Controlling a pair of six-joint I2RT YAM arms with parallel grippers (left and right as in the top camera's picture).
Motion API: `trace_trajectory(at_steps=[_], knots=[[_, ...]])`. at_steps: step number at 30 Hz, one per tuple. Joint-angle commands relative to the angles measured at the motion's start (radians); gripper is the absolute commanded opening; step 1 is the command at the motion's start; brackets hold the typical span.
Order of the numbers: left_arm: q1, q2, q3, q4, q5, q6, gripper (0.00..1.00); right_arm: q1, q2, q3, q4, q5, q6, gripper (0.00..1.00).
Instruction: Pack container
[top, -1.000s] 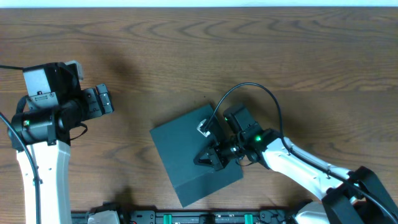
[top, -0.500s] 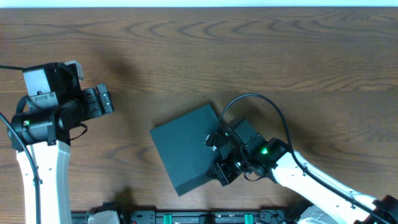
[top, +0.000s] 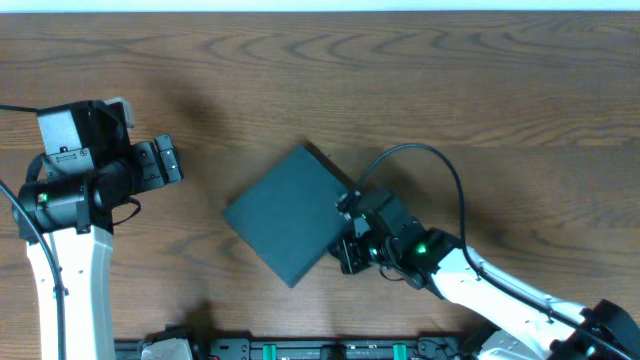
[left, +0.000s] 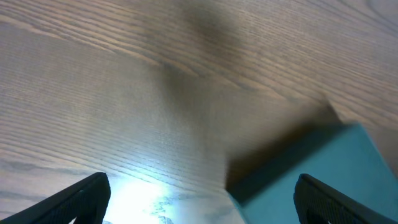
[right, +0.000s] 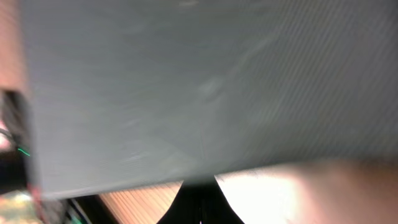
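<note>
Closed teal container (top: 285, 215) lying in middle of counter (top: 450, 90), turned cornerwise, right gripper (top: 347, 250) touching its right edge, jaws pressed together, left gripper (top: 165, 160) well apart to its left, jaws wide

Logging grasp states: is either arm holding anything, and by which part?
Left gripper holds nothing, jaws open. Right gripper meets the container at its lower-right edge; its jaws are shut, not gripping it.

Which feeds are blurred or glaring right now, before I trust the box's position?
Overhead: sharp and evenly lit, container clear. Left wrist: soft focus, white glare on the table, container edge smeared. Right wrist: the blurred container fills most of the frame, with a washed-out patch at lower right.
</note>
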Motion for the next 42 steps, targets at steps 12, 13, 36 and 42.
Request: trace_trajectory(at_steps=[12,13,36,42], knots=[[0.003,-0.009,0.006,-0.005,0.0,0.011,0.95,0.182,0.032,0.126,0.05,-0.319,-0.047,0.01],[0.003,-0.009,0.006,-0.005,0.0,0.011,0.95,0.187,0.053,0.156,0.008,-0.293,-0.074,0.01],[0.003,-0.009,0.006,-0.005,0.0,0.011,0.95,0.351,0.568,0.682,-0.147,0.152,-0.434,0.02],[0.003,-0.009,0.006,-0.005,0.0,0.011,0.95,0.322,0.581,0.682,-0.089,0.475,-0.409,0.01]])
